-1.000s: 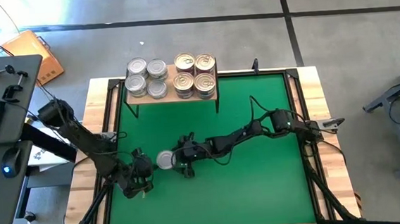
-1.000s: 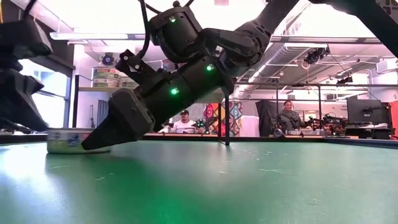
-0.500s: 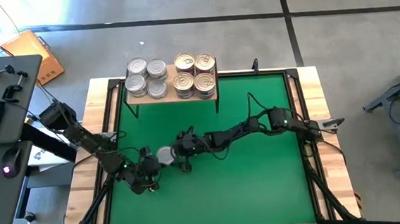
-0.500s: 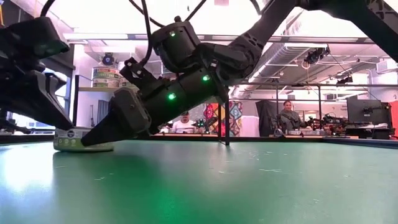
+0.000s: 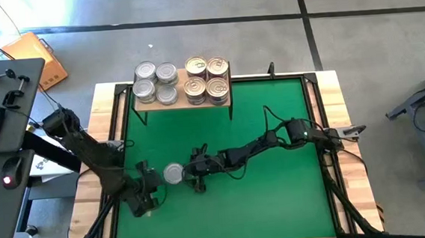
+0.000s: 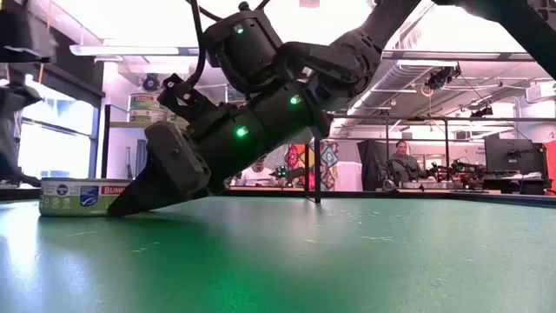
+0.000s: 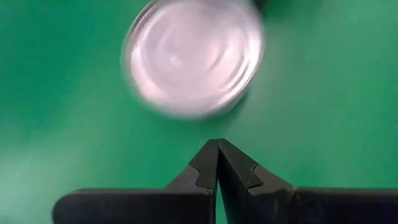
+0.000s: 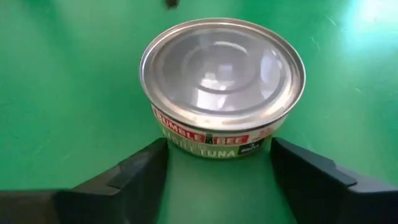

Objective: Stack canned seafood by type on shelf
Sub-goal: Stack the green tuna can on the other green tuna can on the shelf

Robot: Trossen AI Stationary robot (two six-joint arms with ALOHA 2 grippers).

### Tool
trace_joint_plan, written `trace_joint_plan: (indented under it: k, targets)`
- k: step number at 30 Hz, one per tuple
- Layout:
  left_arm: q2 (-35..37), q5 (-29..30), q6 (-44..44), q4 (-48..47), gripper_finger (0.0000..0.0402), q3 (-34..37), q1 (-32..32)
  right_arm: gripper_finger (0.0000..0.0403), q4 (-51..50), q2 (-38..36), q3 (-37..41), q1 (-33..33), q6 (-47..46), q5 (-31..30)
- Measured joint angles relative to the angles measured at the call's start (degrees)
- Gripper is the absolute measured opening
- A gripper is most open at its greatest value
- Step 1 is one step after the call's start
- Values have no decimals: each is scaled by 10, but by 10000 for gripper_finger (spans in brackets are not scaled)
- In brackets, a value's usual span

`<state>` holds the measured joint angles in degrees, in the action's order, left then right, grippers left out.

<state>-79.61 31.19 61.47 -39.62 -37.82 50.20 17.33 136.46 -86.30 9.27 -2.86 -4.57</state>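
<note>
The right gripper [image 8: 217, 163] is down on the green mat [image 5: 278, 197], its fingers [image 8: 134, 171] part open, narrower than the tin, with their tips at its near edge, not yet pressing the wall as far as I can see. Just ahead of them sits a silver-lidded tuna can [image 8: 222, 81], upright, near the middle of the mat's left half and well short of the front edge. From the low view the gripper [image 6: 130, 198] leans in at a slant, its tips low against the tin [image 6: 82, 196].

To do this well, I'd say the fingers should close evenly on the can's side wall, low and centred, so the tin doesn't skate or tip on the smooth mat, then lift straight up before travelling.

Just beyond the can, the left gripper [image 7: 217, 163] hangs pinched tight and empty, near the mat's left edge.

The shelf [image 5: 183, 100] stands at the back edge. Silver-lidded cans [image 5: 156, 82] fill its left side, gold-lidded cans [image 5: 207, 77] its right, so this tin likely belongs on the silver stack.
</note>
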Motion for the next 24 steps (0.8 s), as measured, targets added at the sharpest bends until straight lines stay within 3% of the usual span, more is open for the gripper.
trace_joint_plan:
  k: [4,12,18,24]
  targets:
    - [0,12,117,-74,0,-2,55,255,-17,-13,1,3,-3,-12]
    - [0,125,199,-13,0,55,98,255,-36,-22,-8,-2,1,-14]
    - [0,146,187,97,0,110,87,313,-133,-22,-62,-6,4,-12]
    - [0,189,128,211,0,150,70,383,-117,-24,-74,-6,50,-4]
